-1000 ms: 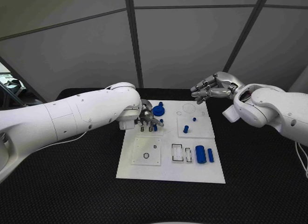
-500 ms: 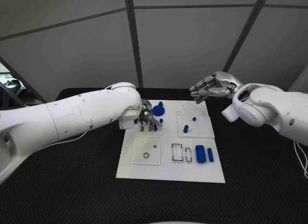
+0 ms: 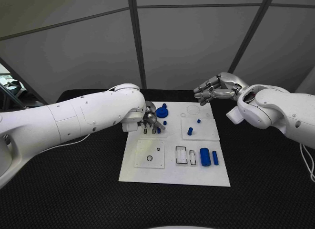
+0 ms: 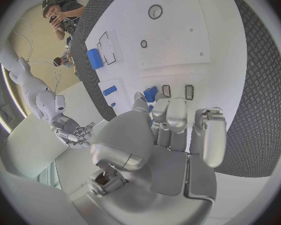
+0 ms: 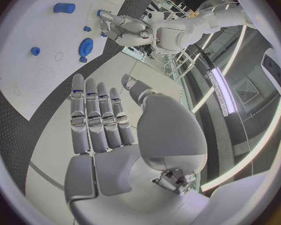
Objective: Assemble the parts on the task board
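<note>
Left robot hand [image 3: 149, 122] low over the far left part of the white rectangular task board [image 3: 174, 177], fingers curled down at a small blue peg [image 3: 158, 130]; grip on it cannot be told. Blue plastic gear [image 3: 161, 112] just beyond. Blue cylinder [image 3: 205, 157] toward the board's near right. Right robot hand [image 3: 213, 89] raised beyond the board's far edge, fingers straight, holding nothing.

Left hand [image 3: 149, 122] shifted slightly nearer over the task board [image 3: 174, 177], right hand [image 3: 213, 89] held still
</note>
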You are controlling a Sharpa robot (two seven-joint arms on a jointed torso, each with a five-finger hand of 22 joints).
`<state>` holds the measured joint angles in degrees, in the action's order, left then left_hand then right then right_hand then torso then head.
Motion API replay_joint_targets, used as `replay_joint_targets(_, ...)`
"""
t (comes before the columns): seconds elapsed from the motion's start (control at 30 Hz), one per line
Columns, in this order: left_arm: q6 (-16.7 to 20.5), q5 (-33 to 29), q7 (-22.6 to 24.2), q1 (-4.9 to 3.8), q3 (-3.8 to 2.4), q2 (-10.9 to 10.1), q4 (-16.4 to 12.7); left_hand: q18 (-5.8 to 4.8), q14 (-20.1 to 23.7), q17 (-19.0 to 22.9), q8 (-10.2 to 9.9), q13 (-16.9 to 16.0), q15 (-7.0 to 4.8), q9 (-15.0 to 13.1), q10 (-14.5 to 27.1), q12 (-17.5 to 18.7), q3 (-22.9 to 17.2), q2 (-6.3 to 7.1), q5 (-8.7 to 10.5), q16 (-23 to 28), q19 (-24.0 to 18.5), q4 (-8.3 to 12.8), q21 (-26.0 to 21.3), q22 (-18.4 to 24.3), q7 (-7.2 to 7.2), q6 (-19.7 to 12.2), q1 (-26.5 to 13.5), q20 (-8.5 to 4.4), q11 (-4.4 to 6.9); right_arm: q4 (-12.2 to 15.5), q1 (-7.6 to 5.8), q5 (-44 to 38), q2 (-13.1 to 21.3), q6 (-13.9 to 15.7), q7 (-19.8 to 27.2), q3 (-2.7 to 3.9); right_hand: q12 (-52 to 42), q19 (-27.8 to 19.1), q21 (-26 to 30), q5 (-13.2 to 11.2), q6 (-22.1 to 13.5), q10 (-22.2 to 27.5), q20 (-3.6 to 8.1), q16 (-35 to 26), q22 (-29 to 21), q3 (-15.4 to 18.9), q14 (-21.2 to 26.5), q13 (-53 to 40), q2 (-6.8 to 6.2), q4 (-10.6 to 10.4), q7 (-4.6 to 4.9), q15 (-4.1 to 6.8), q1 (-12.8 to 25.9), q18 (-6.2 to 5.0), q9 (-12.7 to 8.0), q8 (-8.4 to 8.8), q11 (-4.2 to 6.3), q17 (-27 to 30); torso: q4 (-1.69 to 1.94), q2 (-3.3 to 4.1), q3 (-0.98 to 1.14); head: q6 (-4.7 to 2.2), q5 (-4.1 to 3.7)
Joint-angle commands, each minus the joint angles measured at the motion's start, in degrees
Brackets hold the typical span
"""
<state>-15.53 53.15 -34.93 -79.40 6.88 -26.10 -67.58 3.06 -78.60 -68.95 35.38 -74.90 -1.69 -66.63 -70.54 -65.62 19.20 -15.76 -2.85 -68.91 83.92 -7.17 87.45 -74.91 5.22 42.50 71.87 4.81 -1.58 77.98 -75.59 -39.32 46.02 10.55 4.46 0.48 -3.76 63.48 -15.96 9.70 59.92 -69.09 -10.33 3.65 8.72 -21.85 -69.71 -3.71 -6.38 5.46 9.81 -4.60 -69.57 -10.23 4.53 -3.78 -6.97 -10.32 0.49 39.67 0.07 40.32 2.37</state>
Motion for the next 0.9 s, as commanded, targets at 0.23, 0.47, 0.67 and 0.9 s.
replay_joint_targets(0.23, -1.0, 0.5, 0.4, -0.01, -0.03, 0.2, 0.1, -1.71, -0.1, 0.2, 0.0, -4.6, -0.38, 0.3, 0.1, -0.3, -1.4, -0.97, -0.2, -0.2, 2.5, 1.3, 0.0, -9.3, -0.35, 0.2, 1.5, -0.44, 0.3, -0.1, -0.12, 0.0, -0.2, -0.4, 0.4, 0.04, 0.2, 0.3, 0.2, 0.3, -0.3, 0.5, -0.03, -0.1, -0.1, 0.3, 0.5, 0.0, 0.12, 0.1, 0.04, -0.03, 0.2, -0.2, -0.1, 0.13, 0.01, 0.1, 0.03, -0.01, -0.02, 0.15, -0.08)
replay_joint_targets(0.47, -1.0, 0.2, 1.2, 0.01, -0.03, -0.1, 0.0, -1.72, 0.0, 0.6, -1.0, -3.9, -0.71, 1.1, 0.4, 0.0, -7.0, -1.04, -5.75, -0.3, 2.5, 2.9, 0.0, -9.4, -0.85, -0.1, 4.5, -0.74, 0.75, -0.3, -0.12, -0.1, -0.2, -0.6, 0.3, 0.04, 0.2, 0.3, 0.4, 0.4, -0.3, 0.5, -0.03, -0.1, -0.2, 0.3, 0.5, 0.0, 0.15, 0.1, 0.04, -0.03, 0.2, -0.21, -0.1, 0.14, 0.01, 0.2, 0.07, 0.01, 0.02, 0.22, 0.0)
replay_joint_targets(0.67, -1.0, -1.9, 1.6, 0.01, -0.03, -0.6, -0.3, -1.78, 0.0, 0.8, -1.6, -3.3, -0.75, 1.8, 0.5, 0.2, -10.1, -1.04, -9.28, -0.5, 2.7, 4.2, 0.1, -9.7, -0.93, -0.2, 6.0, -0.83, 0.83, -0.5, -0.12, -0.1, -0.3, -0.9, 0.2, 0.03, 0.2, 0.3, 0.5, 0.5, -0.4, 0.6, -0.04, -0.1, -0.3, 0.4, 0.5, 0.0, 0.15, 0.2, 0.05, -0.04, 0.1, -0.2, -0.1, 0.14, -0.01, 0.3, 0.09, -0.01, -0.01, 0.32, 0.04)
replay_joint_targets(0.9, 0.6, -7.9, 1.8, 0.02, -0.03, -2.4, -1.7, -1.87, -0.2, 0.6, -0.5, -3.2, -0.87, 1.0, 0.1, -0.3, -12.6, -1.02, -10.53, -0.9, 2.9, 5.2, 0.3, -10.1, -1.32, 0.1, 6.6, -0.92, 1.06, -0.7, -0.11, -0.4, -0.2, -1.5, 0.0, 0.02, 0.2, 0.2, 0.7, 0.5, -0.5, 0.7, -0.06, -0.2, -0.5, 0.4, 0.6, 0.0, 0.19, 0.2, 0.1, -0.08, 0.1, -0.19, -0.1, 0.16, -0.05, 0.4, 0.21, -0.02, -0.03, 0.34, 0.03)
